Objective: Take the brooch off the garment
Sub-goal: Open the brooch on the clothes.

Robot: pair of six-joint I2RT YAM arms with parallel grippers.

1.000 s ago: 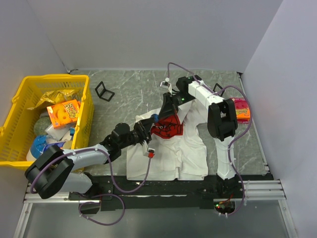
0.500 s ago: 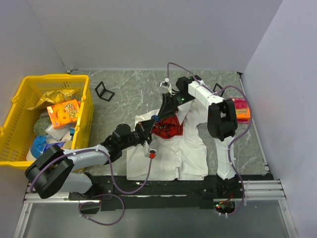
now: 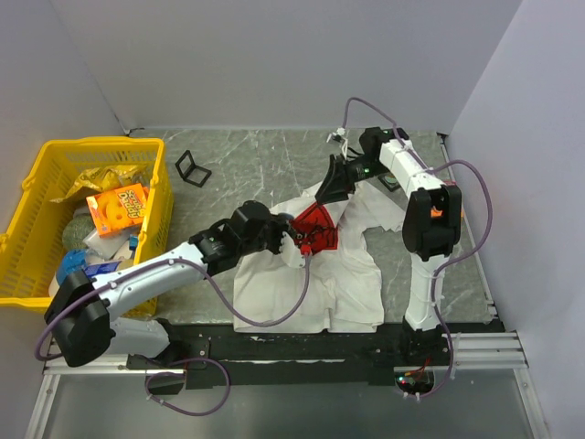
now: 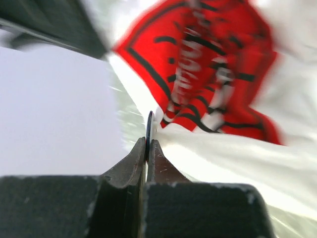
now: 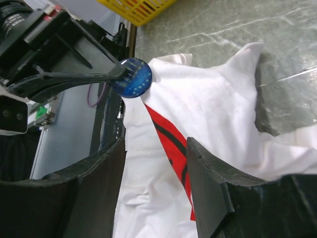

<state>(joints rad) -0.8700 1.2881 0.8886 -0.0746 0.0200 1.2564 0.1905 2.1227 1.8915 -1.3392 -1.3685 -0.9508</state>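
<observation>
Pinching the brooch (image 5: 134, 78) by its rim, the left gripper (image 4: 147, 144) had its thin black jaws closed to a sliver on it. Brooch: small flat round disc with a blue, faintly speckled face. Seen edge-on from the left wrist, it was only a thin dark line at the fingertips. It touched a raised peak of the shirt (image 5: 213, 109) right at those fingertips. Could not tell whether the pin was still through the cloth.

Shirt: white, soft, rumpled into folds, spread on the table (image 3: 238, 165) under and ahead of both grippers. Its red print (image 4: 208, 74), with white lettering and dark lines, lay creased just beyond the left fingertips and was blurred in the left wrist view.

Right gripper (image 5: 156, 144): jaws wide apart, holding nothing. Fingers chunky, matte black. Shirt cloth lay beyond the gap between them, not gripped. The brooch sat just ahead of the finger at the left of the right wrist view, near it but apart.

Table: smooth grey stone-patterned surface with pale veins.

Basket (image 3: 55, 146): yellow plastic lattice, rectangular, well off to the outer side of the left gripper. In it were an orange card box (image 3: 119, 208), a crinkled gold bag (image 3: 96, 178), and white and blue packets lower down, too small to identify. A small black wire stand (image 3: 192, 166) stood on the table between basket and grippers, apart from the shirt.
</observation>
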